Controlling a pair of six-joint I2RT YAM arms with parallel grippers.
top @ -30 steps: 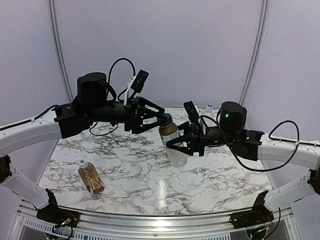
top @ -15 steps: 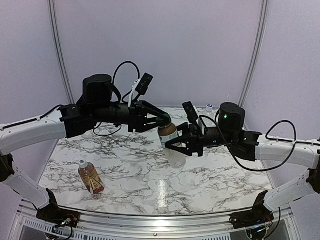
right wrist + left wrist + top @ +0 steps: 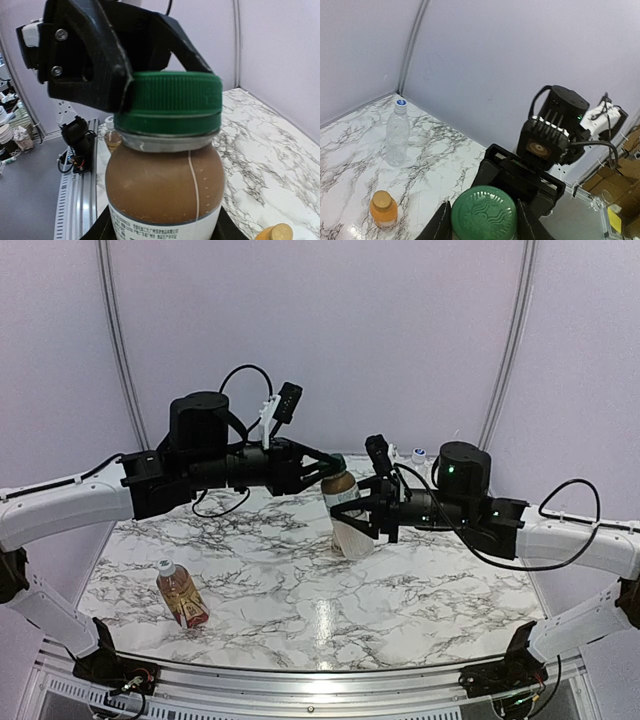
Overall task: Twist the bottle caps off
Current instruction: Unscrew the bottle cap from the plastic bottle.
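Above the middle of the table (image 3: 450,580), the short bottle (image 3: 340,486) is held clear of the surface, leaning slightly. It contains brown liquid and has a white label.

Observed, the right pincer (image 3: 350,516) is closed on the body of the short bottle, gripping it at the label zone. Its own fingers show only as dark edges at the bottom of the right wrist view.

Observed, the left pincer (image 3: 328,466) is closed on the dark green cap (image 3: 484,214). The left wrist view shows a finger (image 3: 442,226) set against each side of the cap's rim. The right wrist view confirms one black finger in contact with the ribbed edge. The cap is seated on the neck, with a pale ring directly beneath it.

Other items noted:
- The amber tea bottle (image 3: 181,596) has a red label and its white cap (image 3: 163,567) is fitted. It sits on the table near the left front, well apart from both arms.
- The tall clear bottle (image 3: 397,137) stands upright near the far edge, with its white and blue cap (image 3: 400,103) fitted.
- The orange juice bottle (image 3: 383,214) stands near the tall clear bottle without touching it, and its orange cap (image 3: 382,199) is fitted.
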